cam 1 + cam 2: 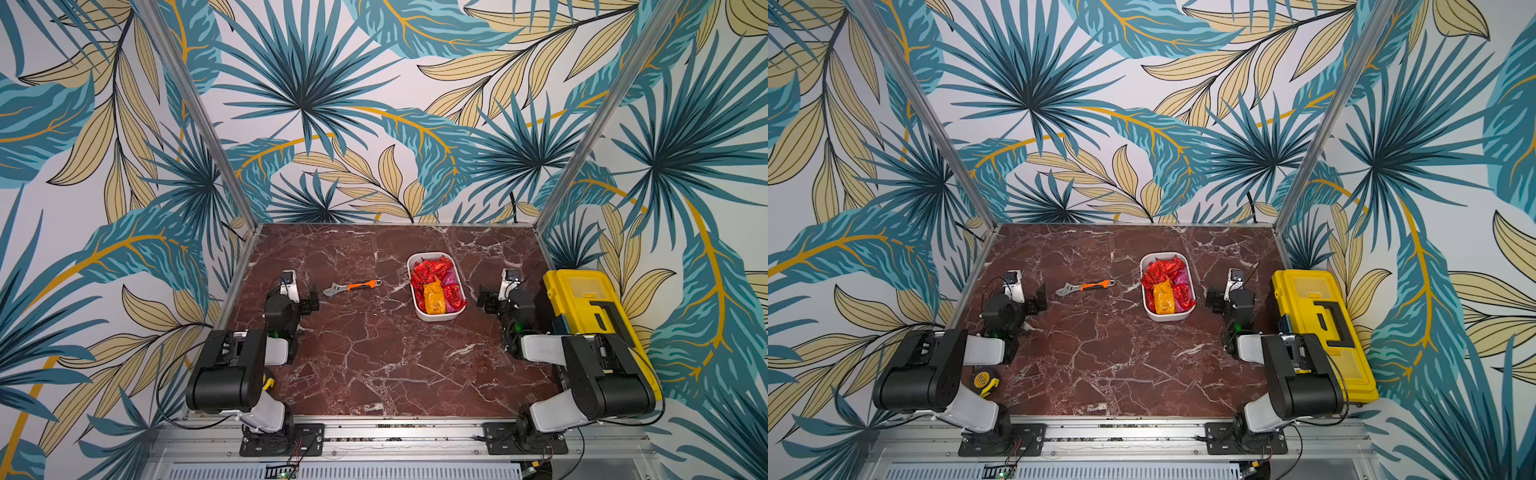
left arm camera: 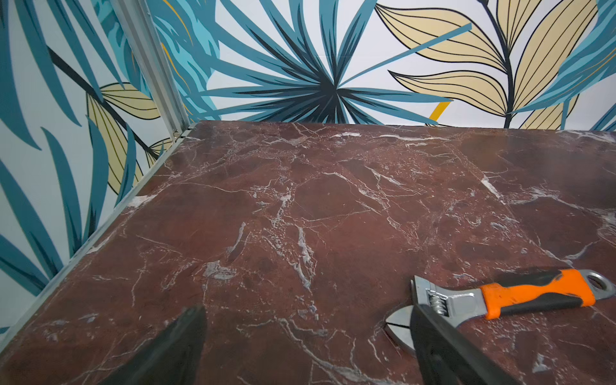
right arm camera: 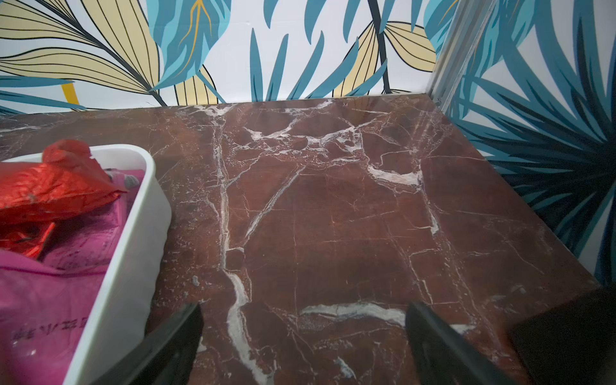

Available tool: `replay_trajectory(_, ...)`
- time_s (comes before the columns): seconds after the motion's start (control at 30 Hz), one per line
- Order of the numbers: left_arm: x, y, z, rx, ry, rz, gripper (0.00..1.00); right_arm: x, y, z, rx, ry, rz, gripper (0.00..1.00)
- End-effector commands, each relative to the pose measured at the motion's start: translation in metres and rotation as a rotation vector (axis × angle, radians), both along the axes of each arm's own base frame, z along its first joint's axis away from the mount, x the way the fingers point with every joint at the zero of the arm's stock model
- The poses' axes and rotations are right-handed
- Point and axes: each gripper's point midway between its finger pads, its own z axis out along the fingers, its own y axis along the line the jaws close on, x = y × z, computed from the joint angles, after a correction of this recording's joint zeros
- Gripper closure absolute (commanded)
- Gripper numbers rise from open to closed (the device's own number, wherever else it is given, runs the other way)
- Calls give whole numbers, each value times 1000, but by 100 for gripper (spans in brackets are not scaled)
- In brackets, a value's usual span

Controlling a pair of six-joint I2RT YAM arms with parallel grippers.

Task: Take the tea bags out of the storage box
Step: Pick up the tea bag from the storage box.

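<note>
The white storage box stands right of the table's middle, filled with shiny tea bags, mostly red, one orange-yellow, some magenta. In the right wrist view its wall and red and magenta tea bags sit close beside one finger. My right gripper is open and empty, just right of the box and apart from it. My left gripper is open and empty at the table's left side.
An orange-handled wrench lies between the left gripper and the box, its head by one left finger. A large yellow toolbox stands along the right edge. A yellow tape measure lies under the left arm.
</note>
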Motion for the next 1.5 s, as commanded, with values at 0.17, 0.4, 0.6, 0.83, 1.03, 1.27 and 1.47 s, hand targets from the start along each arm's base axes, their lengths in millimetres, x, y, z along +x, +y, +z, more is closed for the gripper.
replay_trajectory(0.17, 8, -2, 12, 12, -34, -15, 0, 1, 0, 9, 6, -30, 1, 1)
replay_trajectory(0.4, 7, -1, 12, 8, -36, -9, 0, 0, -1, 14, -2, -48, -4, 0)
replay_trajectory(0.6, -13, 23, 42, -20, -115, 127, 0, -22, -17, 65, 33, -93, -109, 1)
replay_trajectory(0.83, -28, 31, 109, -131, -167, 193, 0, -50, -25, 99, 291, -104, -244, 1)
replay_trajectory(1.03, -43, 20, 139, -335, -148, 159, 0, -65, 20, 113, 503, 80, -77, 1)
replay_trajectory(1.27, -68, -23, 130, -584, 53, 29, 0, -97, 77, 106, 600, 379, 111, 14)
replay_trajectory(1.47, -88, -68, 107, -737, 191, -83, 0, -97, 120, 94, 484, 522, 231, 18)
